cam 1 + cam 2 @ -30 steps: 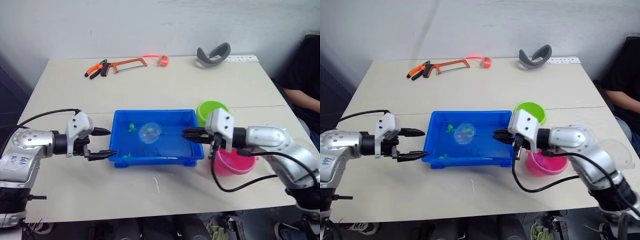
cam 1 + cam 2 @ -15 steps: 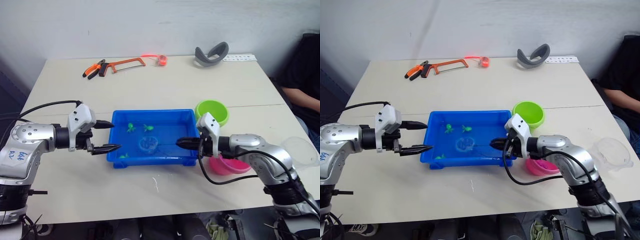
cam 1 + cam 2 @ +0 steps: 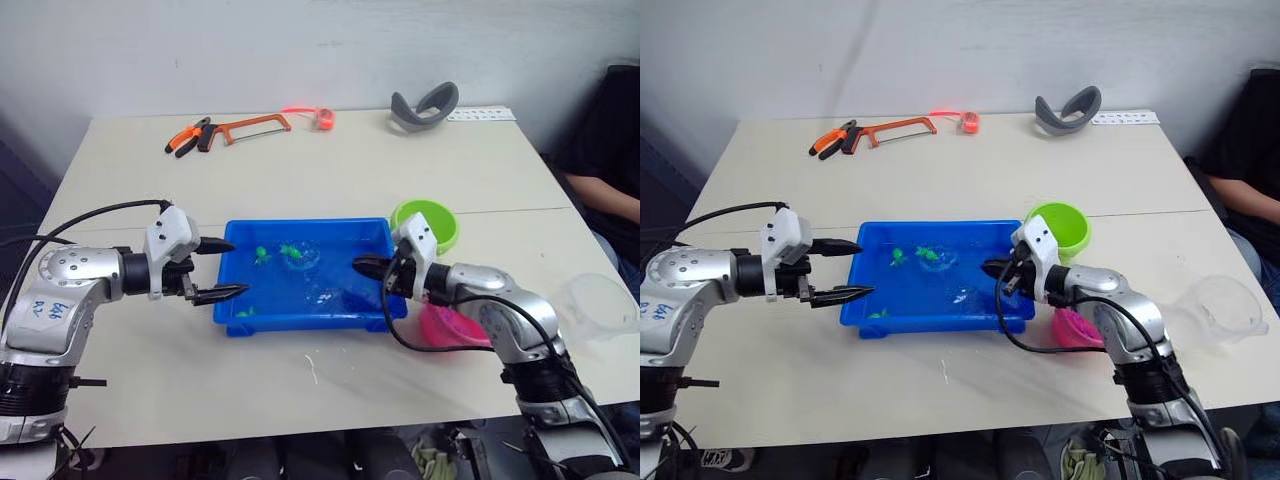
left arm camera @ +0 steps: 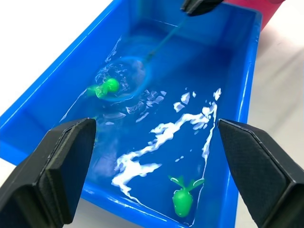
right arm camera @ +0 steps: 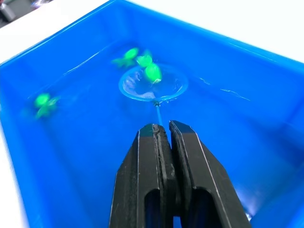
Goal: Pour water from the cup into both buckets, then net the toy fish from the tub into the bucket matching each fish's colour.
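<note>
Blue plastic tub (image 3: 380, 318) at the middle of the tabletop (image 3: 330, 185), holding rippled water and green toy fish (image 4: 183, 201). Right hand (image 5: 160, 129) pinched tight on the thin handle of the net (image 5: 153, 83), hoop sunk in the water at the tub's far side with one green fish (image 5: 152, 72) lying over the mesh and another just beyond the rim. Left hand (image 3: 222, 270) spread wide and empty, poised at the tub's left wall, both fingertips over the rim.

Lime green bucket (image 3: 428, 219) just behind the tub's right far corner; pink bucket (image 3: 455, 328) beside the right near corner, partly hidden by the right arm. Clear cup (image 3: 1222, 306) set down well off to the right, near the tabletop edge.

Netting step in hand, apparently: cup put aside, no pink fish visible in the tub, several green ones left. Water level in the buckets not visible. Next move, by judgement: lift the hoop level and slowly so the green fish stays on the mesh, carry it over the tub's corner to the green bucket, tip it in. Risk of the fish sliding off a shallow hoop.

Handwritten marks on a white patch on the left arm, unreadable. No other brand or label legible.
</note>
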`<state>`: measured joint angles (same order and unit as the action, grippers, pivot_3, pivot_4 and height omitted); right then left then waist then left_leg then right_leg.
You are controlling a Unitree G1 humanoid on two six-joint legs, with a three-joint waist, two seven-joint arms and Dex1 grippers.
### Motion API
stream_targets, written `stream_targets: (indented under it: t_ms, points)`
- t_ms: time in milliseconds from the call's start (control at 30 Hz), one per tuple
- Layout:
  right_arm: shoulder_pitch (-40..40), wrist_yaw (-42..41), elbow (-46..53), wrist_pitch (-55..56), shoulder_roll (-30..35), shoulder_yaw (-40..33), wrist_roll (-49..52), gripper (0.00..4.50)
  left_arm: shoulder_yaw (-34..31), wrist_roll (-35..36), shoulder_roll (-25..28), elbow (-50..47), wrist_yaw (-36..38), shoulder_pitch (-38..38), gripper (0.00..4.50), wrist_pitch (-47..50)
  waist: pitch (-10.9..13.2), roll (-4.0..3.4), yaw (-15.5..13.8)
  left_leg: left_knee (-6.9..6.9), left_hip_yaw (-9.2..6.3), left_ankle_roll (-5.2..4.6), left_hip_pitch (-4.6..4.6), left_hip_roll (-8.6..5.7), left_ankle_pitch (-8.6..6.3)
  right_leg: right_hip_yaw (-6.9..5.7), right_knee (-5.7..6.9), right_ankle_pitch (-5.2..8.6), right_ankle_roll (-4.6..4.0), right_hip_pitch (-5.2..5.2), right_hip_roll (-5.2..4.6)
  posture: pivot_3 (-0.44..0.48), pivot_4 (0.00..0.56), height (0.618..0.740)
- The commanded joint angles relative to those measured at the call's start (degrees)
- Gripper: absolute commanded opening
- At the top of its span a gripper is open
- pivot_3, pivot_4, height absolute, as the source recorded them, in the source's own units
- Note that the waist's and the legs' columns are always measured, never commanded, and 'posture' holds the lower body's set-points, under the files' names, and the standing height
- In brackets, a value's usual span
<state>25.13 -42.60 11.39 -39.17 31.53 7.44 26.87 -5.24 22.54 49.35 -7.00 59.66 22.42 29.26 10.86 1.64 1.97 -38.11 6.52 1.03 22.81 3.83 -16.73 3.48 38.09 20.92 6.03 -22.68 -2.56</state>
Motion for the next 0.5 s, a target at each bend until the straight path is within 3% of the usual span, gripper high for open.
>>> stream_targets:
  t_ms: [33, 267, 500]
  points:
    - [-1.53, -1.80, 6.08, 1.21, 1.71, -2.29, 1.03, 0.00, 1.03, -0.62, -0.96, 1.96, 0.71, 2.46, 4.45, -2.59, 0.00, 0.00, -0.06, -0.01, 0.00, 0.00, 0.00, 0.00, 0.00, 0.01, 0.00, 0.00, 0.00, 0.01, 0.01, 0.000, 0.150, 0.740]
    - [-6.73, -3.42, 14.70, 3.94, 6.96, -6.84, 0.84, 0.00, 4.20, -1.20, -4.63, 7.80, 2.50, 7.65, 4.45, -5.34, 0.00, 0.01, -0.30, -0.03, -0.01, 0.00, 0.00, -0.01, 0.00, 0.00, 0.01, -0.01, 0.01, 0.01, 0.04, 0.000, 0.150, 0.740]
    - [-12.43, -0.68, 23.38, 0.11, 11.38, -18.07, 4.77, 0.00, 7.48, -1.34, -9.80, 13.63, 4.86, 13.87, 4.45, -6.49, -0.01, 0.02, -0.38, -0.08, -0.02, 0.00, 0.02, -0.03, 0.00, 0.00, 0.02, -0.01, 0.02, 0.04, 0.04, 0.000, 0.150, 0.740]
